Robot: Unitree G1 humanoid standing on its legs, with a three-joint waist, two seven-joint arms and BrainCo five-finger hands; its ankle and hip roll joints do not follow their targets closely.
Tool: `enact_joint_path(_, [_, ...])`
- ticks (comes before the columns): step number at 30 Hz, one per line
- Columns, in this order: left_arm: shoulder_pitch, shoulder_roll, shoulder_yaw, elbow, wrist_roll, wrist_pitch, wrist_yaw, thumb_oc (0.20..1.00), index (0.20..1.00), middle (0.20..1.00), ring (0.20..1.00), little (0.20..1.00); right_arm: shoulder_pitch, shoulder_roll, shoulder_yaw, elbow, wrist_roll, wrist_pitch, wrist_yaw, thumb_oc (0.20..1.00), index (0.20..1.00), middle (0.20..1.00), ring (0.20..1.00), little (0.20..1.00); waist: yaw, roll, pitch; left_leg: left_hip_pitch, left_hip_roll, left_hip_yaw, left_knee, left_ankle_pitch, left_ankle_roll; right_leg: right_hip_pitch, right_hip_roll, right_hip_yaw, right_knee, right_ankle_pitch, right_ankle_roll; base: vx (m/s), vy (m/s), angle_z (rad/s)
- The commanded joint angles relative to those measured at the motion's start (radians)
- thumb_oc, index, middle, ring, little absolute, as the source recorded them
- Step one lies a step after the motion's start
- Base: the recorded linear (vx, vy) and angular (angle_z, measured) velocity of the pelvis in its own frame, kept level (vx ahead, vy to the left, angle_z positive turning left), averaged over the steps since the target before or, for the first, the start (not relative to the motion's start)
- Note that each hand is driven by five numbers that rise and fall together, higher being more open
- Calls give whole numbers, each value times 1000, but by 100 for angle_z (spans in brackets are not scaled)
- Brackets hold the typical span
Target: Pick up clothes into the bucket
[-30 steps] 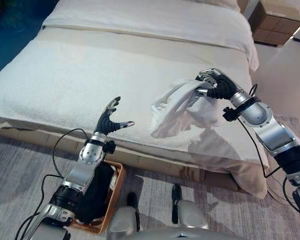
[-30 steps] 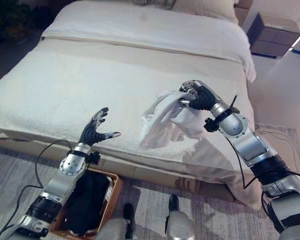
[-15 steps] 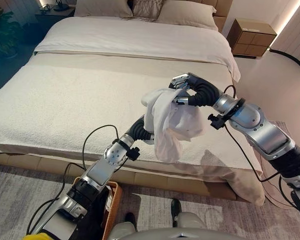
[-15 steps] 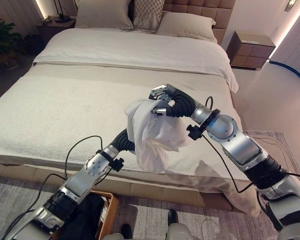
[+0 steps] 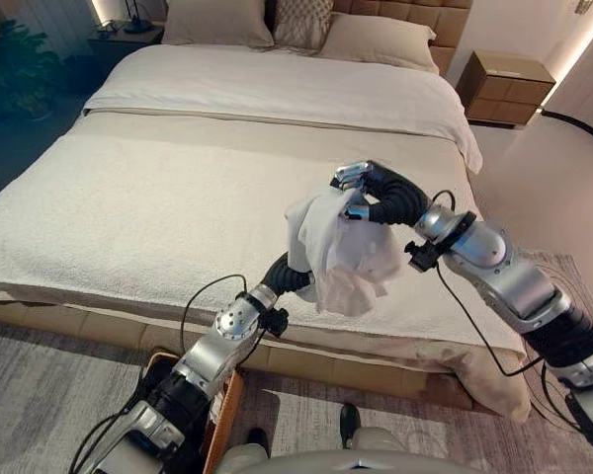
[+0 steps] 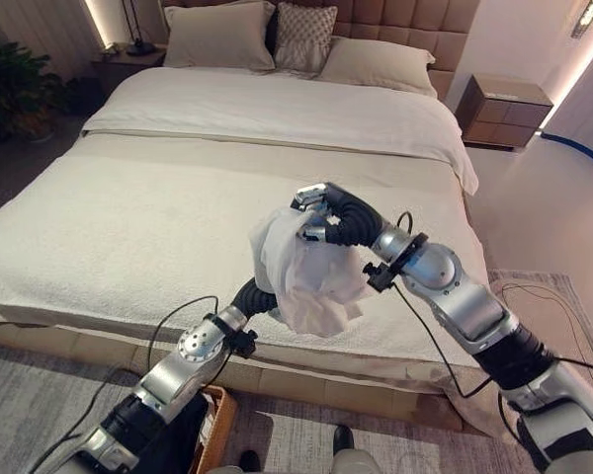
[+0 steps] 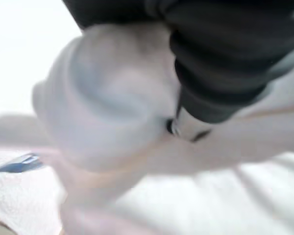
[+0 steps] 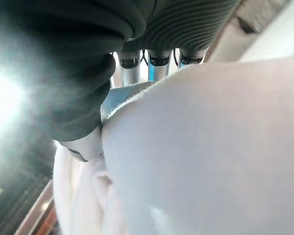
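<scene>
Well, from the head views the right hand (image 5: 361,188) has its fingers curled round the top of a white garment (image 5: 341,252), holding it bunched in the air above the near edge of the bed (image 5: 128,207), while the left hand (image 6: 258,295) reaches up behind the cloth and I cannot tell how its fingers sit. A wicker basket (image 5: 227,400) stands on the floor below that bed edge. In the right wrist view, silver fingers (image 8: 159,66) press into the white cloth.

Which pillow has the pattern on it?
The middle pillow at the head of the bed. It has a criss-cross pattern, while the pillows on either side of it, left and right, are plain.
</scene>
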Motion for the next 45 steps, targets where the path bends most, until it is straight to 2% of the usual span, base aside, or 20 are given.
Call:
enact_joint_path(1, [-5,-24,16,23,-98,-24,8,200,200,200,200,200,-12,29,-94,-101,63,-54,-14,300,300,300,300,300,5,-34,-45,-56,-4,-23,63,-55,-17,7,-39,-48,48,-66,58,3,-9,5])
enact_joint_path(2, [9,-32,22,22,-126,-22,3,200,200,200,200,200,10,36,-105,-97,62,-54,-18,391,391,391,391,391,6,-36,-45,-57,-4,-25,63,-55,-17,8,-38,-50,47,-66,57,0,0,0])
enact_joint_path(4, [57,-58,48,23,-210,-10,-10,200,200,200,200,200,85,65,-148,-87,56,-53,-28,1000,1000,1000,1000,1000,8,-37,-46,-56,-5,-29,61,-54,-17,12,-38,-53,46,-69,56,4,-16,4])
enact_joint_path(12, [180,-113,150,27,-365,12,-21,200,200,200,200,200,335,208,-299,-51,-24,-53,-70,1000,1000,1000,1000,1000,10,-40,-46,-59,-11,-40,64,-58,-12,17,-42,-63,52,-77,53,2,-3,4])
enact_joint_path(13, [213,-121,197,27,-374,9,-22,200,200,200,200,200,404,241,-357,-49,-139,-61,-92,1000,1000,1000,1000,1000,7,-39,-46,-60,-14,-44,67,-60,-9,17,-43,-64,58,-81,54,0,0,0])
enact_joint_path(14, [214,-121,197,26,-374,9,-22,200,200,200,200,200,406,242,-358,-51,-140,-60,-93,1000,1000,1000,1000,1000,8,-39,-47,-60,-14,-44,68,-61,-9,17,-43,-64,59,-81,54,0,0,0])
enact_joint_path(15, [252,-120,247,12,-360,4,-19,200,200,200,200,200,493,297,-410,-30,-218,-62,-123,1000,1000,1000,1000,1000,5,-37,-47,-62,-17,-48,70,-63,-7,18,-44,-66,65,-86,54,0,0,0])
enact_joint_path(19, [321,-109,351,-13,-310,-17,-14,200,200,200,200,200,634,388,-487,64,-289,-65,-155,1000,1000,1000,1000,1000,0,-35,-37,-69,-18,-56,78,-65,-4,11,-47,-69,81,-93,53,0,0,0])
enact_joint_path(24, [380,-89,461,-30,-256,-46,-6,200,200,200,200,200,721,423,-520,207,-344,-57,-167,1000,1000,1000,1000,1000,-1,-36,-14,-84,-22,-66,88,-65,-3,-3,-49,-68,94,-95,51,-45,11,4])
enact_joint_path(25, [417,-82,529,-51,-251,-60,2,200,200,200,200,200,756,427,-533,272,-385,-44,-171,1000,1000,1000,1000,1000,4,-37,5,-97,-24,-70,96,-62,-3,-15,-49,-70,97,-93,50,-102,10,8])
enact_joint_path(28, [449,-74,634,-59,-244,-92,34,200,200,200,200,200,770,440,-533,444,-416,-30,-190,1000,1000,1000,1000,1000,15,-38,51,-137,-28,-80,113,-54,-6,-49,-52,-75,104,-83,49,-143,12,10])
enact_joint_path(29, [448,-74,636,-59,-244,-92,35,200,200,200,200,200,766,440,-532,448,-416,-32,-191,1000,1000,1000,1000,1000,14,-39,51,-139,-28,-80,115,-55,-6,-51,-52,-75,105,-83,49,-219,6,8])
enact_joint_path(30, [453,-64,687,-67,-239,-113,61,200,200,200,200,200,740,443,-526,573,-413,-26,-209,1000,1000,1000,1000,1000,25,-39,90,-181,-30,-86,136,-47,-8,-88,-55,-76,113,-71,49,-219,6,7])
enact_joint_path(32, [449,-57,710,-62,-234,-124,75,200,200,200,200,200,715,448,-519,661,-403,-28,-225,1000,1000,1000,1000,1000,29,-40,106,-204,-30,-87,148,-45,-8,-109,-56,-71,116,-64,48,-215,10,8])
enact_joint_path(35, [444,-29,785,-20,-210,-157,138,200,200,200,200,200,633,450,-494,909,-406,-20,-266,1000,1000,1000,1000,1000,52,-41,166,-276,-22,-81,176,-28,-10,-192,-55,-66,130,-31,50,-157,21,0])
enact_joint_path(38, [429,-1,801,16,-175,-170,171,200,200,200,200,200,598,450,-494,1008,-391,-19,-286,1000,1000,1000,1000,1000,62,-42,196,-305,-19,-84,180,-16,-10,-230,-58,-64,145,-27,50,-110,28,-13])
enact_joint_path(39, [407,26,807,52,-157,-181,199,200,200,200,200,200,575,443,-490,1067,-388,-20,-303,1000,1000,1000,1000,1000,70,-41,232,-336,-20,-93,183,-5,-10,-265,-66,-72,168,-28,47,-78,14,-6])
enact_joint_path(40, [405,27,807,54,-157,-181,199,200,200,200,200,200,573,443,-490,1068,-387,-20,-304,1000,1000,1000,1000,1000,69,-41,232,-338,-21,-94,184,-4,-10,-267,-67,-73,169,-29,47,-143,30,7])
enact_joint_path(42, [346,65,800,133,-126,-190,249,200,200,200,200,200,548,436,-486,1120,-376,-24,-326,1000,1000,1000,1000,1000,74,-39,289,-387,-34,-113,206,7,-9,-314,-83,-85,213,-35,42,-139,22,25])
enact_joint_path(45, [291,98,780,200,-108,-195,278,200,200,200,200,200,527,428,-484,1127,-362,-33,-344,1000,1000,1000,1000,1000,76,-39,328,-436,-40,-126,241,6,-10,-357,-94,-94,250,-44,38,-82,5,22])
